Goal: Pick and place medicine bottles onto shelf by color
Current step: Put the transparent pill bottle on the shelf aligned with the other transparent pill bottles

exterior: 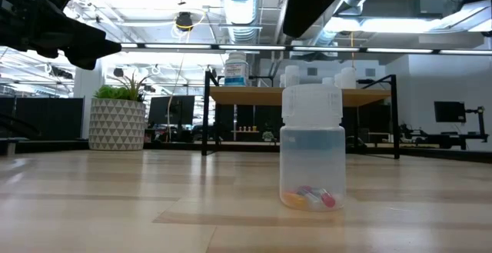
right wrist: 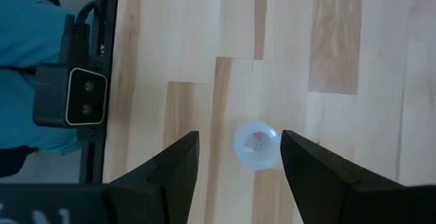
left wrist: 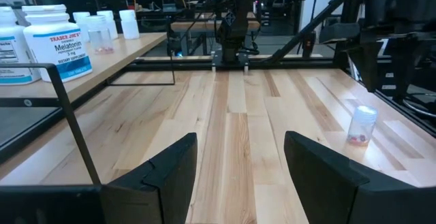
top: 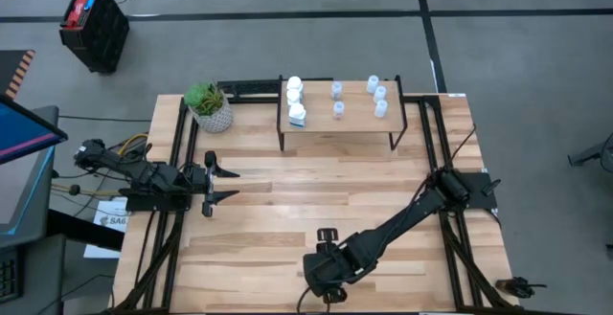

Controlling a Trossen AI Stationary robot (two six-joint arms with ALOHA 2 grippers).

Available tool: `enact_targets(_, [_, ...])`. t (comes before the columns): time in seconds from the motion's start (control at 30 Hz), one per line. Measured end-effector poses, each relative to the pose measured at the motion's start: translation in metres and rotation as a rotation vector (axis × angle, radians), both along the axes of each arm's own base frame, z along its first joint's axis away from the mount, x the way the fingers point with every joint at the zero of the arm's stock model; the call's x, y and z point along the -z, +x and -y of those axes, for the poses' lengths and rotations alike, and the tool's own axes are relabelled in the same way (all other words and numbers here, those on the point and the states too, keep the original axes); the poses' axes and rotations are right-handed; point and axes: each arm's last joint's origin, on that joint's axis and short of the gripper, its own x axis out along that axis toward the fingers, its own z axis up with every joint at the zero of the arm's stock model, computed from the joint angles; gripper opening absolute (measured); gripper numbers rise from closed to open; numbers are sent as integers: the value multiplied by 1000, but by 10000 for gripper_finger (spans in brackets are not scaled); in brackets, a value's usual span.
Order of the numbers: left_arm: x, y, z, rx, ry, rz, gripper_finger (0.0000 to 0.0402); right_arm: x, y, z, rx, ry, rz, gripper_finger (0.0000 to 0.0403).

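Note:
The shelf (top: 337,122) stands at the table's far edge. On its top stand three white medicine bottles (top: 295,98) at the left and several translucent ones (top: 379,96) to their right. One translucent bottle (exterior: 312,147) with coloured pills stands upright on the table near the front edge, also in the right wrist view (right wrist: 256,144). My right gripper (right wrist: 239,137) hangs open above it, tilted downward, a finger on either side and clear of its cap. In the high view the right arm hides this bottle. My left gripper (top: 222,183) waits open at the table's left.
A potted plant (top: 210,106) stands at the far left corner beside the shelf. A small camera (right wrist: 68,94) sits on the table's near edge close to the lone bottle. Bare planks lie between that bottle and the shelf (left wrist: 102,54).

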Motion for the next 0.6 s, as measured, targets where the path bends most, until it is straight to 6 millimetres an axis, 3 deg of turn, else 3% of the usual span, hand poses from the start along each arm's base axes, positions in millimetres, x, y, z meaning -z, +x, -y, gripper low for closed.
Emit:
enact_targets(0.27, [0,0,0,0,0,0,210,19,-4,3,13,-28,-42,230])
enact_targets(0.6, [0,0,0,0,0,0,210,21,-4,6,31,-58,-34,230])
